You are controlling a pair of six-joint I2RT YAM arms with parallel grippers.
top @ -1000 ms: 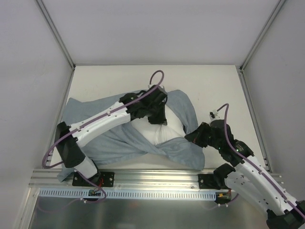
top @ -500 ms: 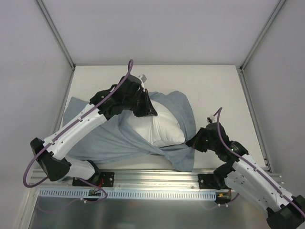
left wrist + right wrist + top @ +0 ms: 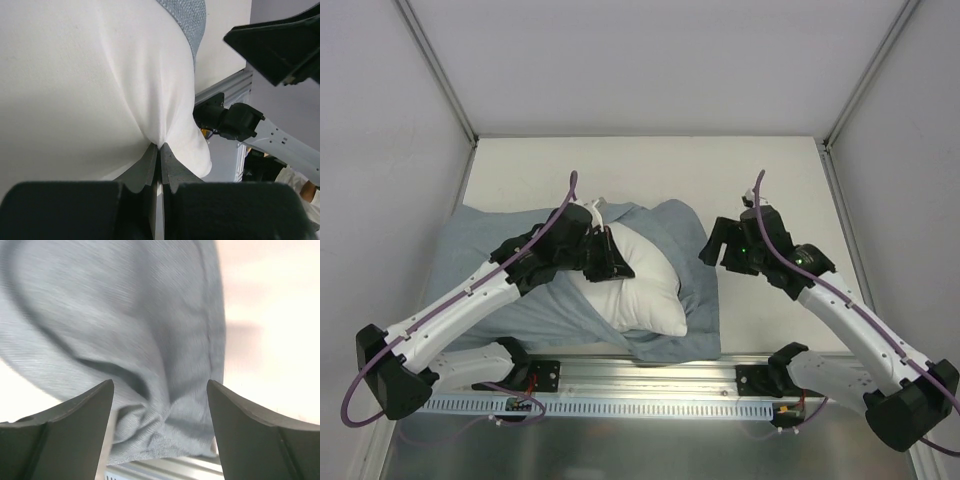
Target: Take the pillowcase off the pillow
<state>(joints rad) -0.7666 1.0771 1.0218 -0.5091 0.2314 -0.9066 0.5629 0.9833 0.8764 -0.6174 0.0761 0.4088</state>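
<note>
The white pillow lies half out of the blue-grey pillowcase, which spreads flat to the left and under it. My left gripper is shut on a pinch of the pillow's fabric; in the left wrist view the pads meet at the fold, the left gripper against the pillow, with a strip of pillowcase above. My right gripper hovers open just right of the pillowcase's edge. In the right wrist view the right gripper holds nothing, with crumpled pillowcase below.
The cream table extends behind and to the right of the cloth. An aluminium rail with both arm bases runs along the near edge. White walls and frame posts close in the left, right and far sides.
My right gripper let go of the pillowcase, opened and swung up toward the far side. My left gripper dragged the pillow toward the near left, and the pillowcase settled flatter.
</note>
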